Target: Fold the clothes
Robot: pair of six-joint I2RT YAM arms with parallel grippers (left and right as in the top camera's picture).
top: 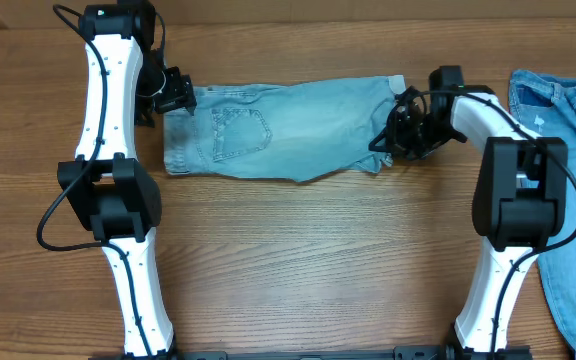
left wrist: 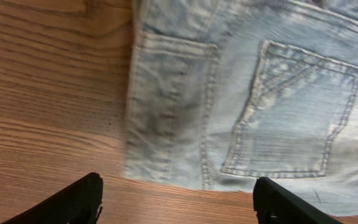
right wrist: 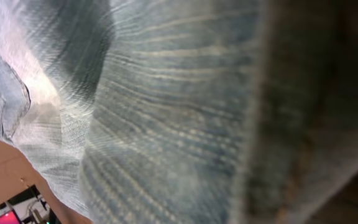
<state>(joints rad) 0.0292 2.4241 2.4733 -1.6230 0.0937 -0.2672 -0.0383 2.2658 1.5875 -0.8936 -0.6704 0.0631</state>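
Pale stitched denim shorts (top: 288, 125) lie as a flat oblong, far centre of the wood-grain table (top: 298, 260). Long axis runs left-right, waistband left, frayed hems right. Left gripper (top: 173, 98) is spread and empty at the waistband; right gripper (top: 400, 128) is at the hem end, closed on the fabric.

Shorts (top: 278, 135) between left gripper (top: 178, 98) and right gripper (top: 396, 132), on table (top: 308, 260).

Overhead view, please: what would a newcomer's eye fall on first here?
The pale denim shorts lie spread at top centre, the left end effector at one end and the right end effector at the other. A second denim garment lies at the right edge.
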